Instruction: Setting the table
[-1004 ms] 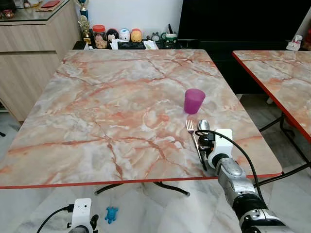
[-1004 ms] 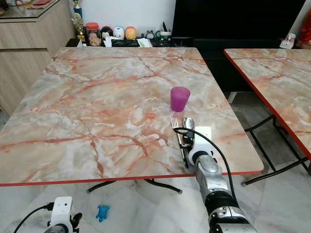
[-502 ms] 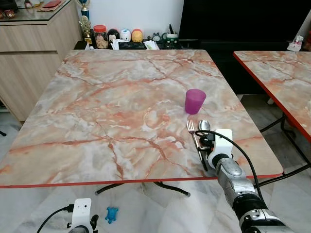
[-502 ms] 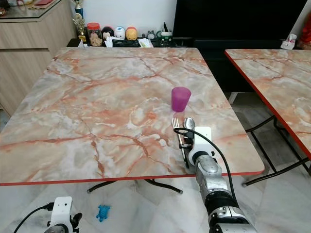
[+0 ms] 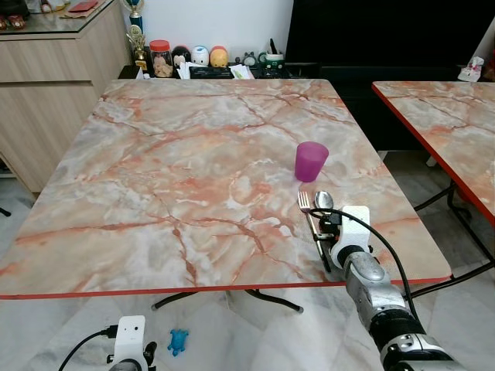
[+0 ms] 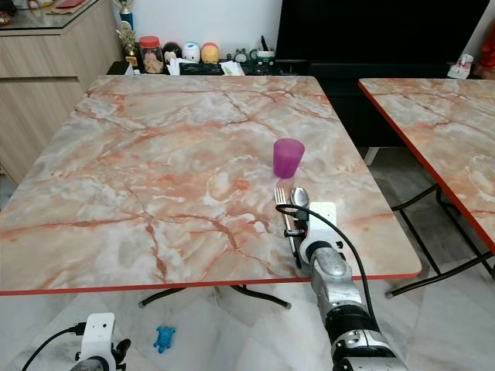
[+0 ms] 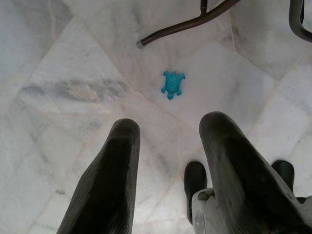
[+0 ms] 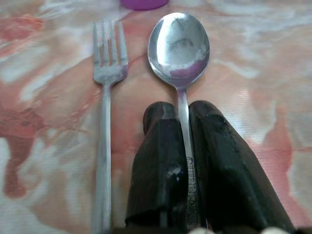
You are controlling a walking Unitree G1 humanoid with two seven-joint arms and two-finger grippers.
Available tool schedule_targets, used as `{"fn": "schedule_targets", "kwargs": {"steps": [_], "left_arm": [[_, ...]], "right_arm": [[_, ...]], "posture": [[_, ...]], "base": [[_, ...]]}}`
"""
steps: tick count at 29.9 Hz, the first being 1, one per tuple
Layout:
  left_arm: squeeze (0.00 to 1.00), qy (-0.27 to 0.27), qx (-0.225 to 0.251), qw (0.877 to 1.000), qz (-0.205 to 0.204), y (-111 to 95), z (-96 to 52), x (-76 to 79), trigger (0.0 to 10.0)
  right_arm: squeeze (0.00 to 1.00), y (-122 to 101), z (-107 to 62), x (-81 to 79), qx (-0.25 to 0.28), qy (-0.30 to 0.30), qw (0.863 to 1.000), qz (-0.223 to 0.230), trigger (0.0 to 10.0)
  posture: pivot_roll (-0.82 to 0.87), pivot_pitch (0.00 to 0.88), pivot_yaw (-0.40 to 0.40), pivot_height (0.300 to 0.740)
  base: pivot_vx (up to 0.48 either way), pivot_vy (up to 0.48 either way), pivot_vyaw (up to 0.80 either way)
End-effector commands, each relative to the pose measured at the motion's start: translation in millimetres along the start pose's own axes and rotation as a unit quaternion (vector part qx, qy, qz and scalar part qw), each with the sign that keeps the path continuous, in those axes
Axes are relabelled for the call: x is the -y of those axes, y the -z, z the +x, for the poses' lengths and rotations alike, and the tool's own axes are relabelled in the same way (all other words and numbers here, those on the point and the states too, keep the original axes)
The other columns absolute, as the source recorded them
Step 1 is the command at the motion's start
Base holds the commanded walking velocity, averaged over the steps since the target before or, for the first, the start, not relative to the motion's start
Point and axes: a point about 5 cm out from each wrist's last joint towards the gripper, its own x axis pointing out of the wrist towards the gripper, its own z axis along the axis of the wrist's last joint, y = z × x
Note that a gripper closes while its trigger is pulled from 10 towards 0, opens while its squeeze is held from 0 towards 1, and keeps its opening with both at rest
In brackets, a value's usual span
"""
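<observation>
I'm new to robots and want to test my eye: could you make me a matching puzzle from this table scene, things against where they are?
Things:
1. silver metal spoon
2. silver metal fork
3. purple plastic cup
4. small blue turtle toy

Places:
A. on the floor under the table
B. standing upright beyond the cutlery
C. handle pinched by the right gripper
D. lying free on the marble table, left of the spoon

Pairs: 1-C, 2-D, 3-B, 4-A
</observation>
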Motion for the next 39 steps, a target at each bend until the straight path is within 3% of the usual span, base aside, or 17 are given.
{"fn": "schedule_targets", "kwargs": {"steps": [1, 6, 7, 9, 11, 12, 13, 21, 26, 30, 39], "left_arm": [[0.0, 0.0, -0.011, 1.0, 0.004, 3, -0.3, 0.4, 10.0], [0.0, 0.001, -0.01, 1.0, 0.008, 2, -0.1, 0.4, 10.0], [0.0, 0.001, -0.01, 1.0, 0.009, 2, 0.1, 0.3, 10.0], [0.0, 0.001, -0.01, 1.0, 0.009, 2, 0.1, 0.3, 10.0], [0.0, 0.001, -0.008, 1.0, 0.011, 1, 0.3, 0.2, 10.0], [0.0, 0.001, -0.008, 1.0, 0.011, 1, 0.3, 0.2, 10.0], [0.0, 0.0, -0.007, 1.0, 0.012, 0, 0.4, 0.1, 10.0], [0.0, -0.003, -0.008, 1.0, 0.015, 1, 0.2, -2.2, 10.0], [0.0, -0.008, -0.008, 1.0, 0.017, 1, 0.1, -4.2, 10.0], [0.0, -0.013, -0.006, 1.0, 0.015, 1, 0.0, -4.9, 10.0], [0.0, -0.018, -0.006, 1.0, 0.016, 1, -0.2, -6.2, 10.0]], "right_arm": [[0.0, 2, -4.2, 15.8, 0.012, 0.044, 0.999, 0.009, 0.0], [0.0, -17, -7.5, 16.3, 0.092, 0.041, 0.995, 0.014, 0.0], [0.0, -23, -10.2, 16.1, 0.121, 0.041, 0.992, 0.015, 10.0], [0.0, -23, -10.2, 16.1, 0.121, 0.041, 0.992, 0.015, 10.0], [0.0, -37, -19.0, 16.8, 0.186, 0.048, 0.981, 0.018, 10.0], [0.0, -37, -19.0, 16.8, 0.186, 0.048, 0.981, 0.018, 10.0], [0.0, -47, -28.7, 14.6, 0.238, 0.041, 0.97, 0.024, 10.0], [0.0, -79, -47.4, -2.5, 0.34, -0.025, 0.94, 0.026, 10.0], [0.0, -90, -47.1, -3.6, 0.357, -0.027, 0.933, 0.028, 10.0], [0.0, -90, -44.6, -5.3, 0.347, -0.021, 0.937, 0.019, 10.0], [0.0, -92, -48.4, -6.8, 0.354, -0.027, 0.935, 0.012, 10.0]], "posture": [[0.04, 0.0, -0.026, 0.74], [0.04, 0.0, -0.027, 0.74], [0.04, 0.0, -0.029, 0.74], [0.04, 0.0, -0.029, 0.74], [0.03, 0.0, -0.03, 0.74], [0.03, 0.0, -0.03, 0.74], [0.03, 0.0, -0.029, 0.74], [0.03, 0.0, -0.025, 0.74], [0.04, 0.0, -0.029, 0.74], [0.04, 0.0, -0.033, 0.74], [0.04, 0.0, -0.033, 0.74]], "base": [[0.0, 0.0, 0.0], [0.0, 0.0, 0.0], [0.0, 0.0, 0.0], [0.0, 0.0, 0.0], [0.0, 0.0, 0.0], [0.0, 0.0, 0.0], [0.0, 0.0, 0.0], [0.0, 0.0, 0.0], [0.0, 0.0, 0.0], [0.0, 0.0, 0.0], [0.0, -0.41, 0.0]]}}
